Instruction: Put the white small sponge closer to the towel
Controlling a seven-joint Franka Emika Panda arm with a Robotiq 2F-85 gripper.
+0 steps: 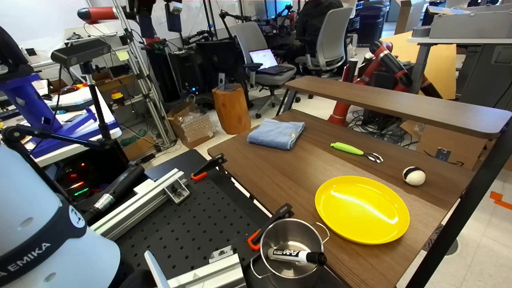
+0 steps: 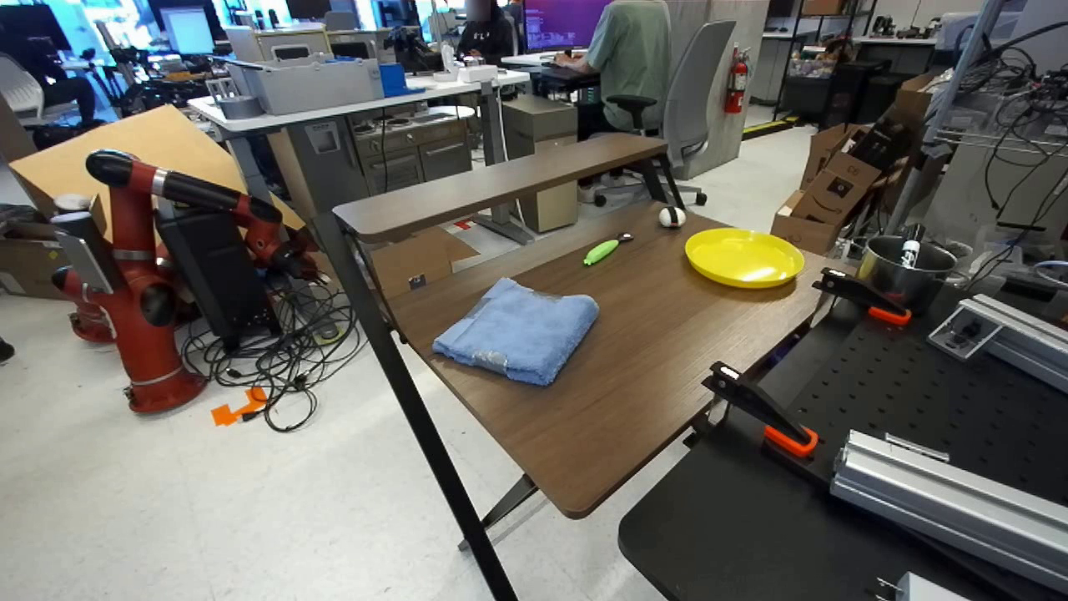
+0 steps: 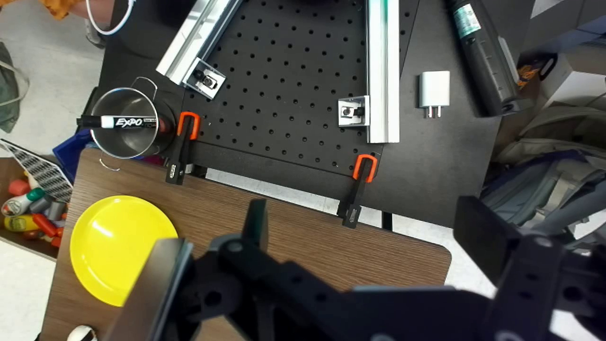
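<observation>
The white small sponge is a roundish off-white lump with a black band. It sits on the brown table beyond the yellow plate in both exterior views [image 1: 417, 177] [image 2: 667, 218]. Part of it shows at the bottom left edge of the wrist view [image 3: 79, 334]. The towel, a folded light blue cloth, lies flat at the opposite end of the table in both exterior views [image 1: 276, 134] [image 2: 526, 330]. I cannot make it out in the wrist view. My gripper [image 3: 367, 229] is open and empty, high above the table, its fingers wide apart. It is at the top edge of the first exterior view and out of the second.
A yellow plate [image 1: 362, 210] and a green-handled tool [image 1: 348, 149] lie on the brown table [image 1: 280, 172]. A steel pot [image 1: 286, 228] with a marker [image 1: 294, 256] stands beside it. Black clamps [image 3: 355, 203] grip the table edge. A raised shelf [image 1: 384, 100] runs along the far side.
</observation>
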